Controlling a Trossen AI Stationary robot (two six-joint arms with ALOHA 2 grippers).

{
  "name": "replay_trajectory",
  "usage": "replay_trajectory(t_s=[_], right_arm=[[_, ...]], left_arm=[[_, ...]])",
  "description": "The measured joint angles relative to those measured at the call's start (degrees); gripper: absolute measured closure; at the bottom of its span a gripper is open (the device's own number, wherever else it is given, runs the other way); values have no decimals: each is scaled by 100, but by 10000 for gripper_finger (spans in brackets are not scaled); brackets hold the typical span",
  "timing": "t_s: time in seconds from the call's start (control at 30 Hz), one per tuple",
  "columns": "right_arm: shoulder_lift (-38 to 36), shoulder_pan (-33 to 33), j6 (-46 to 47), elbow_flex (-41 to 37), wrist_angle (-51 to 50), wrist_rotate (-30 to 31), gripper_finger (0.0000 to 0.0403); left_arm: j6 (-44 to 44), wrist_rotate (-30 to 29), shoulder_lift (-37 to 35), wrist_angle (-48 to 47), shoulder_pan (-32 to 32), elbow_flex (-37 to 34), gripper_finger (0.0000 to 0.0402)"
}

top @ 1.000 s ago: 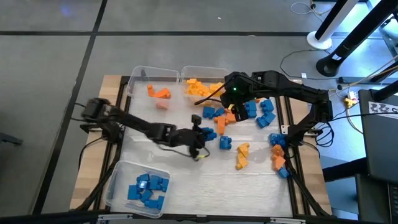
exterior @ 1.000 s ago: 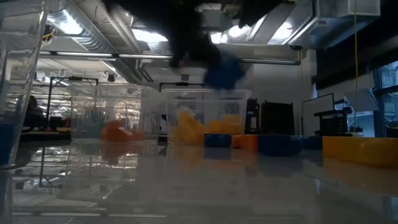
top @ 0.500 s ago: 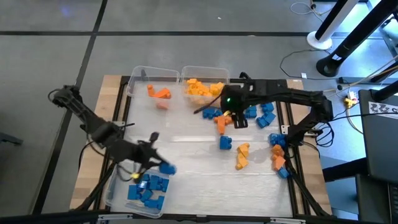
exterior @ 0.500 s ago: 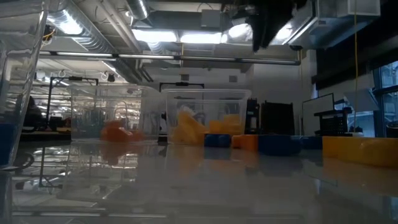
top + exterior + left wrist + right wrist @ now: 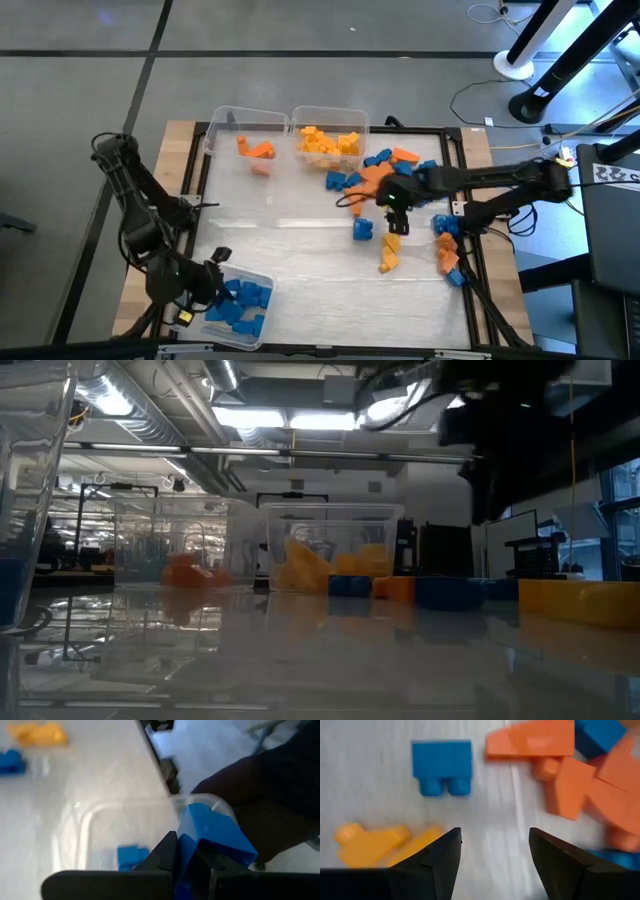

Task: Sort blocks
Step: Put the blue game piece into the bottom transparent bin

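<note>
The tabletop (image 5: 300, 240) fills the middle of the high view, with two clear bins at its upper edge: the left bin (image 5: 245, 135) holds a few orange blocks (image 5: 255, 150), the right bin (image 5: 330, 125) a heap of yellow blocks (image 5: 325, 142). A third clear bin (image 5: 232, 303) sits at the lower left, filled with blue blocks (image 5: 243, 300).

The left gripper (image 5: 208, 283) hangs over that bin's left rim; in its wrist view its fingers (image 5: 167, 857) are nearly closed on a blue block (image 5: 212, 835) above the bin.

The right gripper (image 5: 393, 218) hovers at centre right with fingers (image 5: 432, 862) spread wide and empty, over bare tabletop between a loose blue block (image 5: 441, 765), a yellow block (image 5: 375, 842) and a crowded cluster of orange blocks (image 5: 570, 775). More mixed blocks (image 5: 447, 245) lie by the right edge.
</note>
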Motion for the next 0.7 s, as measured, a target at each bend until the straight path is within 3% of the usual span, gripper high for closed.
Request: replay_trajectory(t_s=[0.13, 0.3, 0.5, 0.7], right_arm=[[-853, 149, 723, -1334, 2112, 195, 169], [-994, 165, 1067, -2387, 3895, 383, 169], [-621, 165, 1350, -2656, 4343, 434, 169], [-228, 165, 1719, -2656, 4779, 599, 169]], left_arm=[[-619, -33, 132, -344, 23, -2, 371], [-1776, -18, 254, -498, 18, -2, 369], [-2390, 248, 298, -558, 16, -2, 355], [-2471, 278, 296, -566, 41, -2, 312]])
